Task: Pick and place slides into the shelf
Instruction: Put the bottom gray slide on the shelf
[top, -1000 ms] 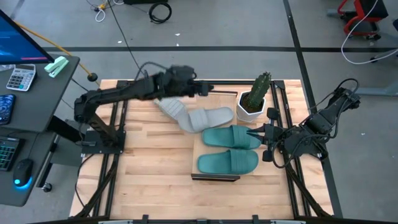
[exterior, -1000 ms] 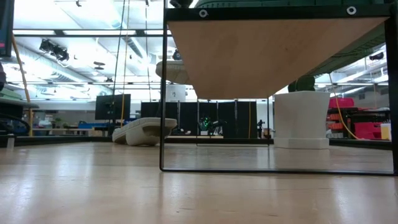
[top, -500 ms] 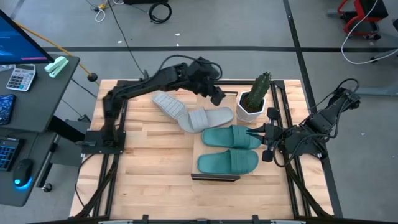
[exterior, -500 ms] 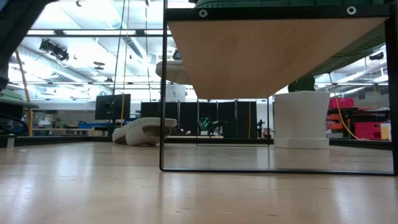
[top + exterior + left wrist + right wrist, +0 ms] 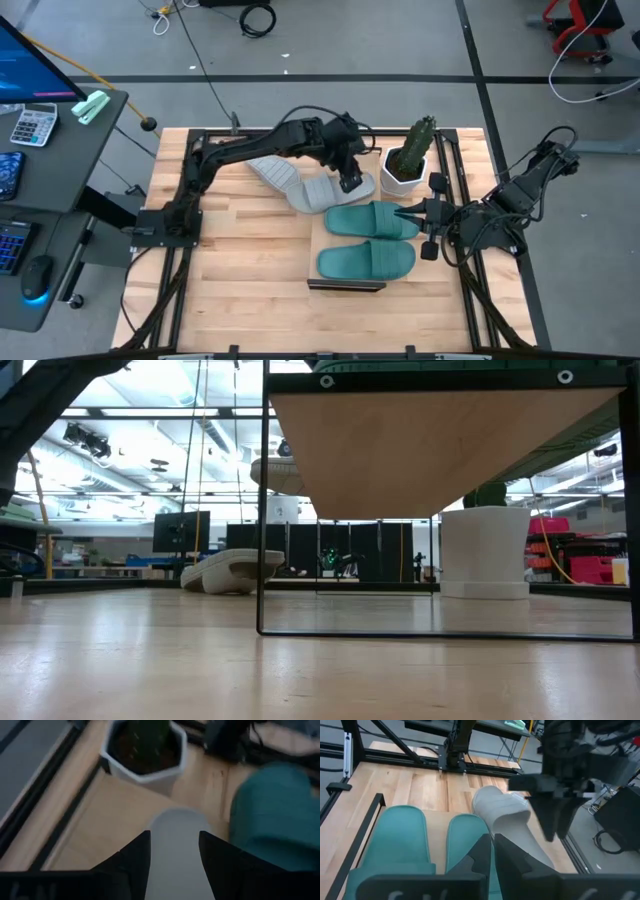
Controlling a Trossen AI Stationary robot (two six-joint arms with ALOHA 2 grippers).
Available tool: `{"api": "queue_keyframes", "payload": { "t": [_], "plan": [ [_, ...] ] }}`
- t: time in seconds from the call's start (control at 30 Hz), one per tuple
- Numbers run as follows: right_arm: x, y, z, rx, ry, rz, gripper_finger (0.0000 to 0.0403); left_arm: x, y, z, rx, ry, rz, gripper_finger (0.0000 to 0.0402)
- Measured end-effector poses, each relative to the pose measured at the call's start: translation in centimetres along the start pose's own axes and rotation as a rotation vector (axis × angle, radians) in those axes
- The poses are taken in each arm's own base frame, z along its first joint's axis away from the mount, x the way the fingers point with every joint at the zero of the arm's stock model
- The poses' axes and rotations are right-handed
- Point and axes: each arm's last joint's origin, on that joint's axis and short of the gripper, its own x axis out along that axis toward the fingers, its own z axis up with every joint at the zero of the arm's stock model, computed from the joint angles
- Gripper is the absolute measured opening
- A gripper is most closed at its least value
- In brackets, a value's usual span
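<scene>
A potted cactus (image 5: 408, 160) crowds the grey slide (image 5: 335, 189); teal slides (image 5: 370, 240) flank it.

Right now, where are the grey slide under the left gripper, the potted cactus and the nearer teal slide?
grey slide (image 5: 335, 190): high view, on its strap.
potted cactus (image 5: 402, 175): high view, on the white pot's rim.
teal slide (image 5: 368, 260): high view, on its wide strap.
left gripper (image 5: 350, 183): high view, between its fingertips.

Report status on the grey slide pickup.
Left gripper fingers astride grey slide, not lifted. Right gripper shut, idle beside teal slides on shelf. Cactus pot close by.
</scene>
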Motion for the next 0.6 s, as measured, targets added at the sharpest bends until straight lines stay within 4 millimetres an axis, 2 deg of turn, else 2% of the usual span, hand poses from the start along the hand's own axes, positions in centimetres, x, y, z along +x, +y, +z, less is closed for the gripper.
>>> {"api": "queue_keyframes", "payload": {
  "t": [0.3,0.6],
  "plan": [
    [0.0,0.0,0.1,0.007,-0.006,0.002,0.003,2.0,-0.5,-0.9,0.107,0.068,-0.052,0.0172],
    [0.0,0.0,0.1,0.012,-0.011,0.003,0.003,2.5,1.1,-1.1,0.06,0.106,-0.112,0.0198]
  ]
}}
